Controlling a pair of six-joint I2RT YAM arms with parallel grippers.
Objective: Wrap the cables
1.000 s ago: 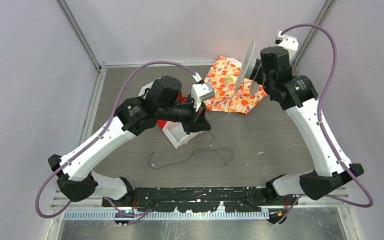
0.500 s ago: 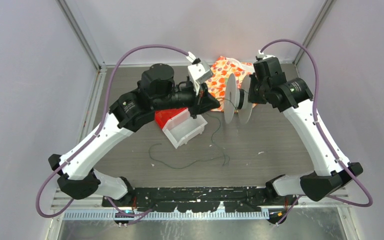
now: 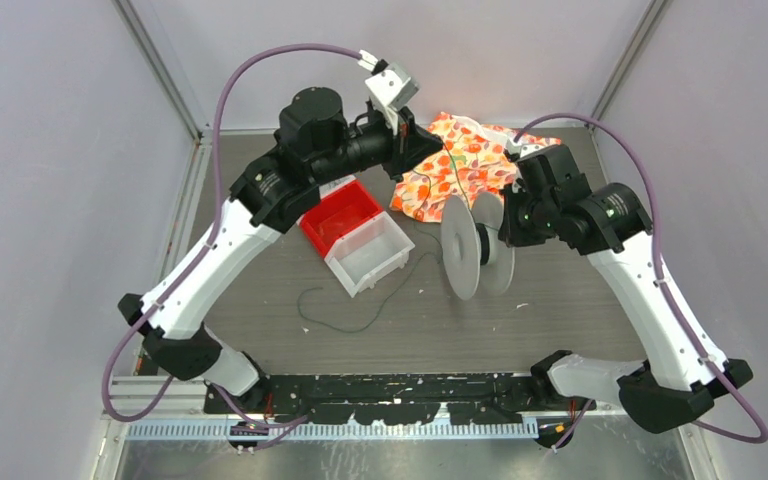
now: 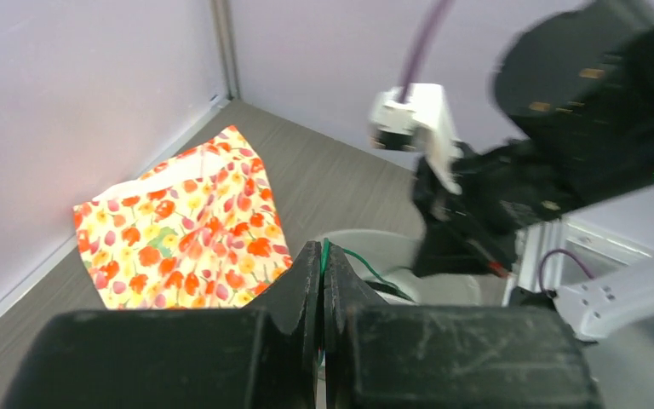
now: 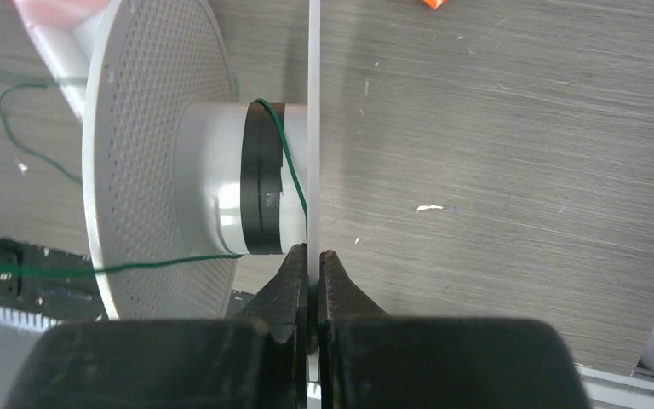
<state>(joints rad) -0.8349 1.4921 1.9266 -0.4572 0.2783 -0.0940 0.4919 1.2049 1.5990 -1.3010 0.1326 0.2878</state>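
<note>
- Nearest the arm bases, a loose run of the cable (image 3: 345, 331) lies on the table (image 3: 560, 300). It curves from a small hook at its left end, along the wood, and climbs rightward toward the spool (image 3: 475, 257).
- The spool is held in the air just right of the table's middle, its two grey discs upright and side by side.
- The right gripper (image 3: 506, 236) reaches the spool from the right. In the right wrist view its fingers (image 5: 294, 277) are clamped together on the thin rim of the nearer disc.
- The same view shows the spool's pale hub with a black band around it. The green cable crosses that band in one turn. One strand runs off to the left across the perforated disc, and more slack squiggles on the table beyond.
- Left of the spool sit a white bin (image 3: 370, 260) and, behind it, a red bin (image 3: 338, 215), touching each other at a slant.
- Farther back and raised above the table, the left gripper (image 3: 422, 158) points right, over the edge of the cloth (image 3: 465, 165).
- In the left wrist view its jaws are pressed tight on the cable, which shows as a green sliver between the tips and then trails right toward the spool's disc.
- The floral orange cloth lies crumpled at the back of the table, near the rear wall, just behind the spool.
</note>
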